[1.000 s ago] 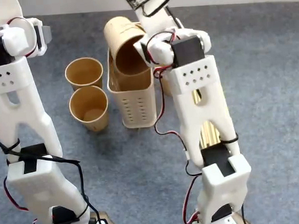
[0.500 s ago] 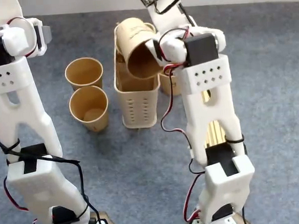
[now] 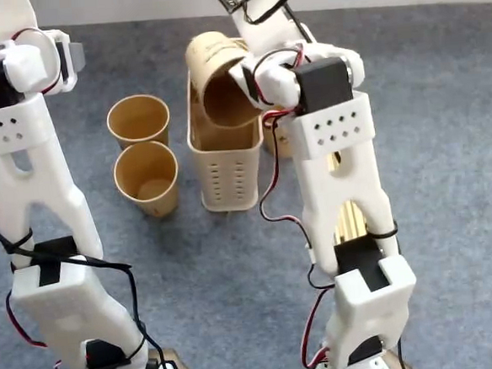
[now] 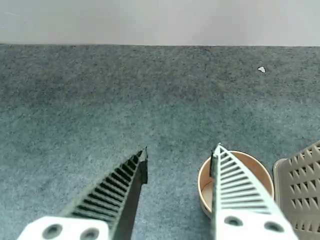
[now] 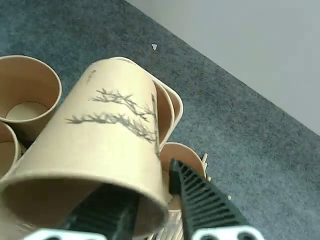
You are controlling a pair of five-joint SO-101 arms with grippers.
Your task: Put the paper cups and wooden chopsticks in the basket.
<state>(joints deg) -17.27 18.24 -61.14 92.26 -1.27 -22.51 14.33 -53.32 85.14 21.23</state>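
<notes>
I hold the right claw clamped on the paper cup rim, tilted just above the basket, ready to drop. Left claw hangs apart; two loose cups stand beside the basket.

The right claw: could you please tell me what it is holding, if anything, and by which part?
The right claw holds a paper cup by its rim, one finger inside the mouth and one outside, tilted above the basket.

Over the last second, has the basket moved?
Yes. The basket has tipped: its rim shifted away from the two standing cups, toward the right arm; its foot seems unmoved.
</notes>
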